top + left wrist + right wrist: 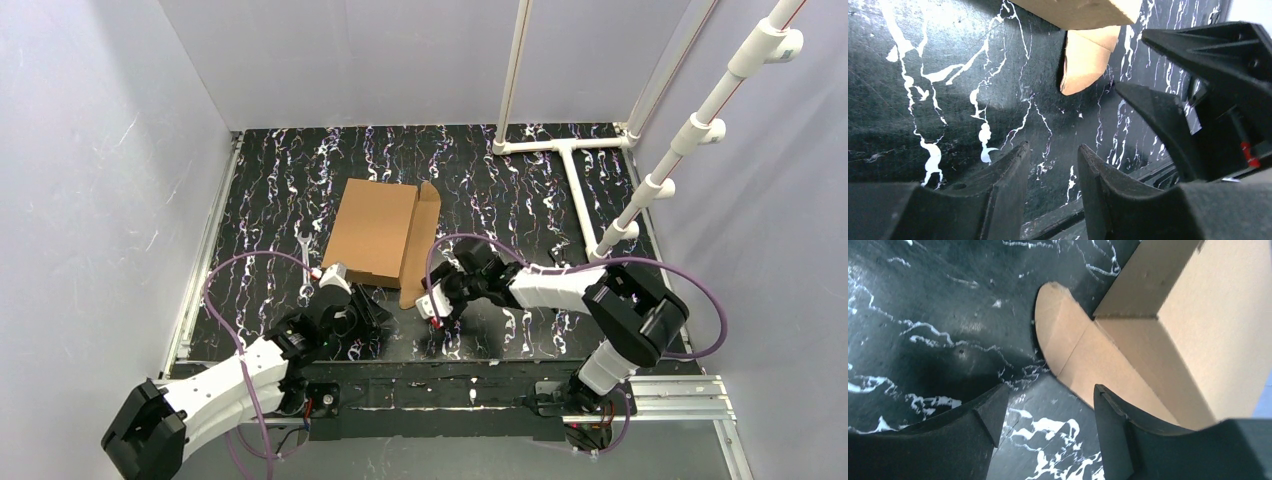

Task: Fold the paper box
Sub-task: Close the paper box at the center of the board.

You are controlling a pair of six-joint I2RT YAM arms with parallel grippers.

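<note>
The black table (270,180) with white marbling fills the floor of a pale-walled booth. White pipes (572,145) lie on its far right part and rise out of view.

The box (375,232) sits near the middle of the table, a little left of centre. It is turned slightly, with its broad brown face up. A long flap (420,240) runs down its right side to the near edge. A rounded tab (1058,320) at the near end of that flap sticks out over the table. In the right wrist view a wall of the box rises from the flap at a sharp corner.

Both arms reach in from the near edge and meet close to the box's near right corner.

The left gripper (372,312) is low over the table just in front of the box. Its jaws are a little apart with only bare table between them. In its own view the tab and the box's near edge lie ahead, clear of the fingers.

The right gripper (435,308) is just right of the flap's near end. Its jaws are spread wide and hold nothing. One finger (1118,420) overlaps the flap in its own view, but I cannot tell whether it touches.
</note>
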